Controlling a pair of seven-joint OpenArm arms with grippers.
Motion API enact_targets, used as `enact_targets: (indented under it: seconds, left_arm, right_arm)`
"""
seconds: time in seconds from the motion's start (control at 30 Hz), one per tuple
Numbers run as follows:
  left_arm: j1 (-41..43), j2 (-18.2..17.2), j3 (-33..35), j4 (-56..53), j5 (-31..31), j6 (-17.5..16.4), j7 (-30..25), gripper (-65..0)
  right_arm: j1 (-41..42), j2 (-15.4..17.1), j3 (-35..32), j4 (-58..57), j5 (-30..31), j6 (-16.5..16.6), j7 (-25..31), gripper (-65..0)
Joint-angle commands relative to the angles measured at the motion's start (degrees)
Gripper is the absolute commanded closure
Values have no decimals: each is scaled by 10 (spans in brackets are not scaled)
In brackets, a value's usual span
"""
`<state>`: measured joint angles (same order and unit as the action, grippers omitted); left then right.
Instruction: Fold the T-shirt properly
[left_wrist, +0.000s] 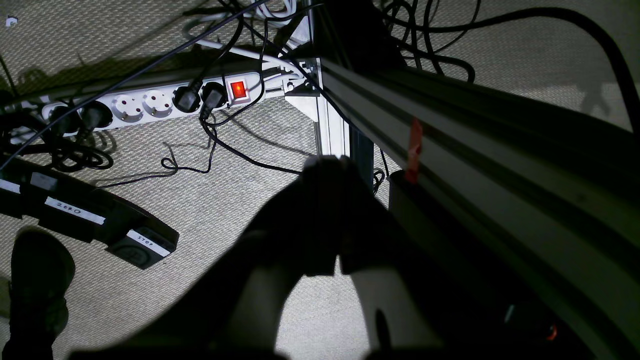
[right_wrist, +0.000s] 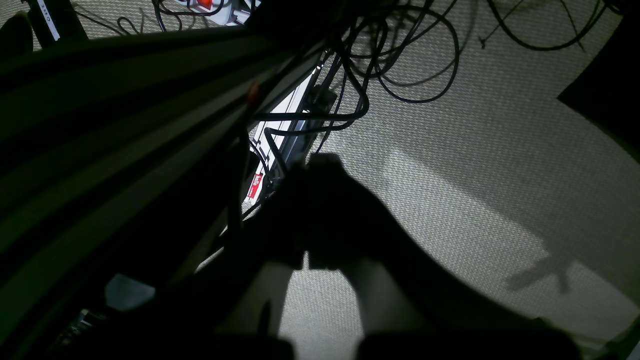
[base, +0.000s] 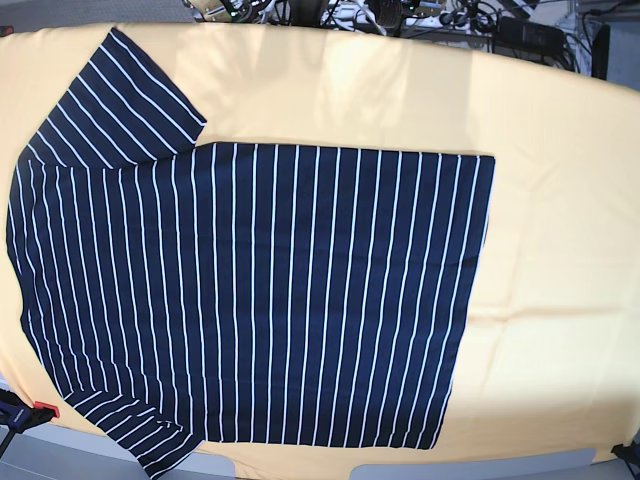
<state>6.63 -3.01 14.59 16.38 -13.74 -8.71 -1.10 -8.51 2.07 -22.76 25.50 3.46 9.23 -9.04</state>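
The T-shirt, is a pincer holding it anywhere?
No. The T-shirt lies flat, unheld. The left pincer and right pincer hang shut over the floor, holding nothing.

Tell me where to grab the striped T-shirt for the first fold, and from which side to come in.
Probably take the T-shirt by a sleeve, such as the upper-left one in the base view. It lies flat and spread out on the yellow cloth, and the sleeves stick out past the body, giving a free edge. Come straight down from above and pinch the sleeve hem, since no fold is raised anywhere.
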Motion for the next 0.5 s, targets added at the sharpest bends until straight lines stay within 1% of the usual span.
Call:
enact_targets:
  seconds: [0.0,0.27,0.37,0.47]
  left_arm:
    - [0,2,-1,3,-2,-7,-6,0]
    - [0,2,-1,3,-2,-7,-6,0]
    - [0,2,-1,3,-2,-7,-6,0]
    - [0,2,-1,3,-3,-7,-6,0]
  right_arm:
    - [1,-5,-1,6,7,9,5,0]
    - [1,-5,-1,7,7,12,5,0]
    - [1,-4,-1,6,7,36,5,0]
    - [1,-5,-1,7,7,53,5,0]
